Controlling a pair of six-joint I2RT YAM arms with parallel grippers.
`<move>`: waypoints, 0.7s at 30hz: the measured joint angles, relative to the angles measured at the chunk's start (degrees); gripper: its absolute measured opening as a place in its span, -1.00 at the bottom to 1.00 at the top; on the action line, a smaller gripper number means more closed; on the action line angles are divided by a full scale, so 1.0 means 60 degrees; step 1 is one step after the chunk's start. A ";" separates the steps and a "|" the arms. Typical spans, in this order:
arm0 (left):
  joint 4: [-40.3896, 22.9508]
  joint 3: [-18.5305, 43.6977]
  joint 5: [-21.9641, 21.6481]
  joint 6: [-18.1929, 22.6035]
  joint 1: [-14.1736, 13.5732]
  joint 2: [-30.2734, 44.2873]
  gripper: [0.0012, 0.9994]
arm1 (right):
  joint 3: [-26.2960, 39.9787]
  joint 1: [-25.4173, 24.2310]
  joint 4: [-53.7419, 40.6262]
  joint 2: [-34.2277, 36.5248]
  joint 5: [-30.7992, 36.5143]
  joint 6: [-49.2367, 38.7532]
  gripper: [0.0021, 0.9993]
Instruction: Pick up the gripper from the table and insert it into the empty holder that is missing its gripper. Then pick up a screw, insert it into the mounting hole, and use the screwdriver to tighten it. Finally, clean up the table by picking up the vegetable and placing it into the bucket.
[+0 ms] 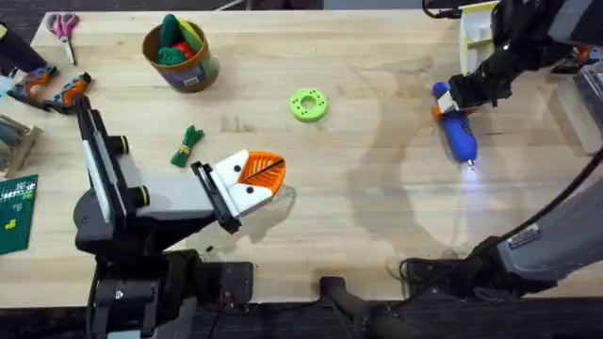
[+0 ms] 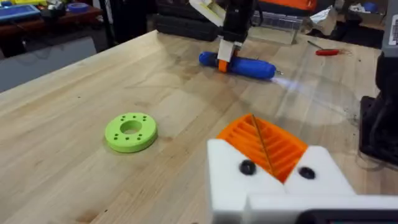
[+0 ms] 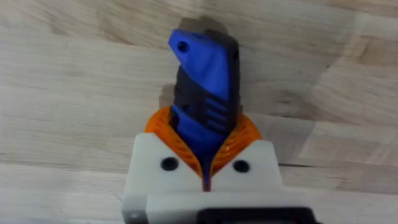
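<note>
The blue screwdriver (image 1: 462,139) lies on the table at the far right, its tip throwing a pale light onto the wood. My right gripper (image 1: 450,102) is shut on its rear end; in the right wrist view the orange pads (image 3: 163,127) clamp the blue body (image 3: 205,62). My left gripper (image 1: 271,171) hovers at the table's middle left, white fingers with orange pads pressed together, nothing between them. The vegetable (image 1: 188,146) lies just left of it. The bucket (image 1: 181,55) stands at the back left, holding toys. The loose gripper, the holder and the screw are out of view.
A lime-green disc (image 1: 308,104) lies at the table's middle (image 2: 130,132). Scissors (image 1: 64,26) and orange-handled tools (image 1: 57,89) sit at the far left, with a green board (image 1: 16,212) at the left edge. A white part of my right arm shows at the back right.
</note>
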 joint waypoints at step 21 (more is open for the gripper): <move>0.0000 0.0000 -0.0001 0.0001 0.0000 0.0000 -0.99 | 0.0108 0.0000 -0.1693 -0.2772 -0.0699 0.1016 -0.95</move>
